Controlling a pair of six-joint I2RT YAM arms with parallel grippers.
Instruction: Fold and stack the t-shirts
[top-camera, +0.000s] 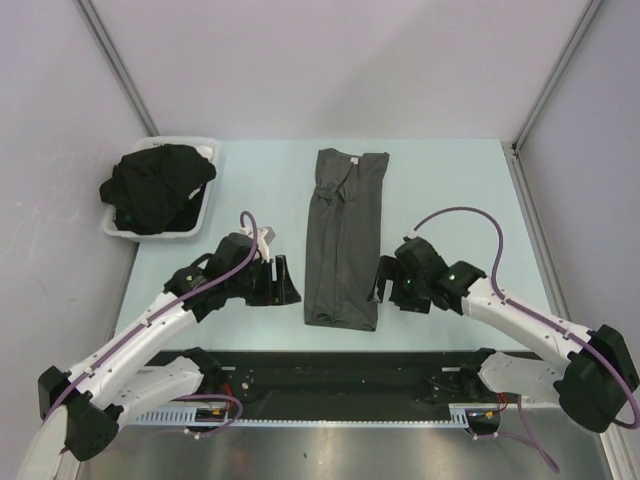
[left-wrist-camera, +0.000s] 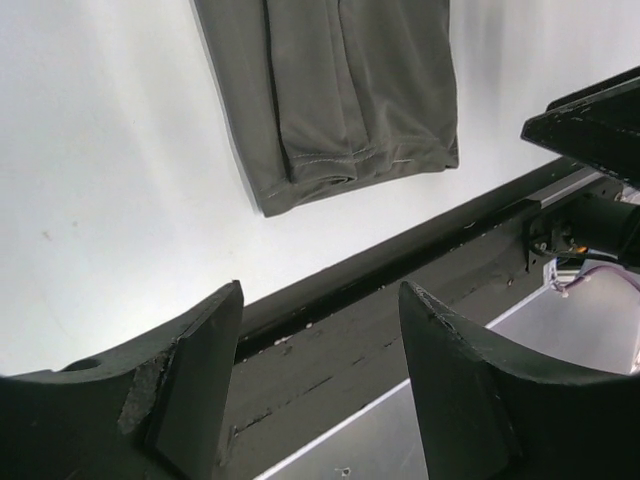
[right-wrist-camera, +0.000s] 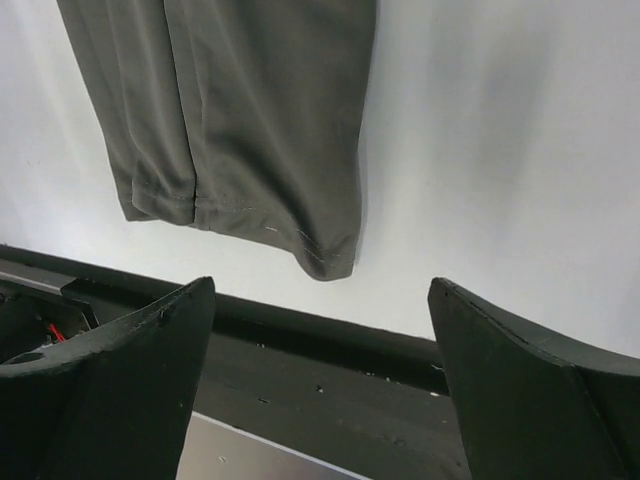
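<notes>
The charcoal grey t-shirt (top-camera: 345, 235) lies in the middle of the pale table (top-camera: 460, 190), folded along its length into one long narrow strip, with the collar at the far end and the hem at the near end, close to the black rail (top-camera: 350, 365) at the table's near edge. In the left wrist view the hem of the t-shirt (left-wrist-camera: 350, 90) shows layers of cloth lying on each other, and the right wrist view shows the same hem (right-wrist-camera: 240, 110) with its stitched edge. The left gripper (top-camera: 285, 280) is just beside the left side of the strip, near the hem, and it does not touch the cloth; its jaws are wide apart and hold nothing (left-wrist-camera: 320, 300). The right gripper (top-camera: 385, 280) is just beside the right side, at about the same place along the strip, also apart from the cloth, with jaws wide and nothing between them (right-wrist-camera: 320, 290). The black t-shirts (top-camera: 155, 185) are in a loose heap inside the white tray (top-camera: 207, 205) at the far left corner of the table, well apart from both arms
</notes>
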